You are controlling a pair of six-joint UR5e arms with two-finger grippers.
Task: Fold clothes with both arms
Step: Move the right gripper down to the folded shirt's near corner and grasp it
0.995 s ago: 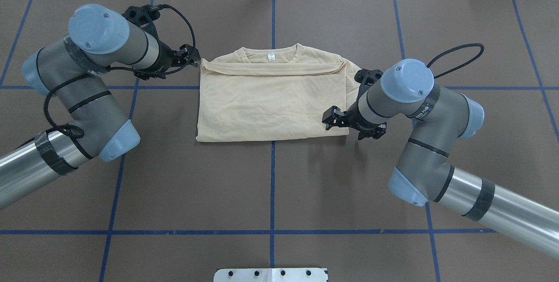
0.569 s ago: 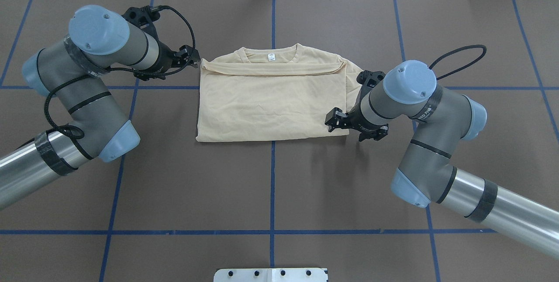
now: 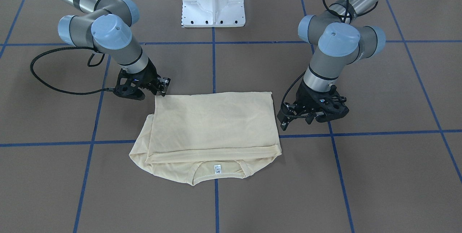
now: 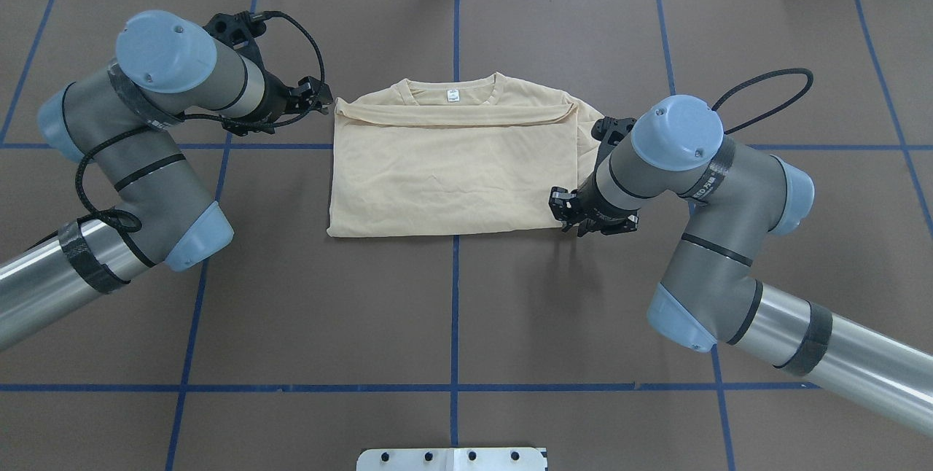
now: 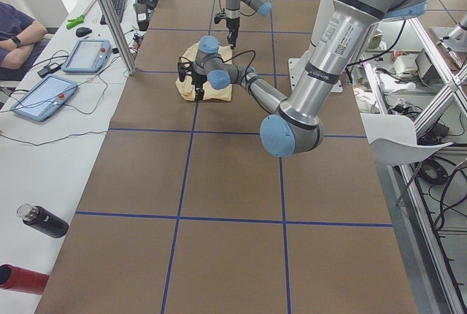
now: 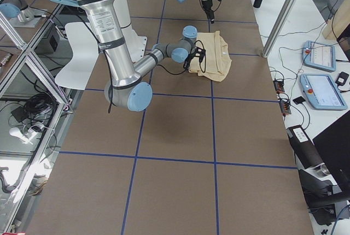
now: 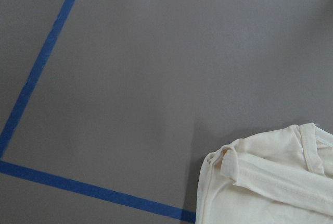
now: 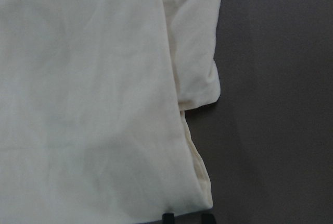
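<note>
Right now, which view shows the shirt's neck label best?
Exterior front-facing: the neck label is nearest, largest, unobstructed. Overhead shows it smaller. Side views: too small to tell. Wrist views show shirt cloth, no label.

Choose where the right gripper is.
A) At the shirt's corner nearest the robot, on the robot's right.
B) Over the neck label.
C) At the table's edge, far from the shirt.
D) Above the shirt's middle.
A: in the overhead view the right gripper sits at the near right corner of the shirt, well away from the label at the far edge.
</note>
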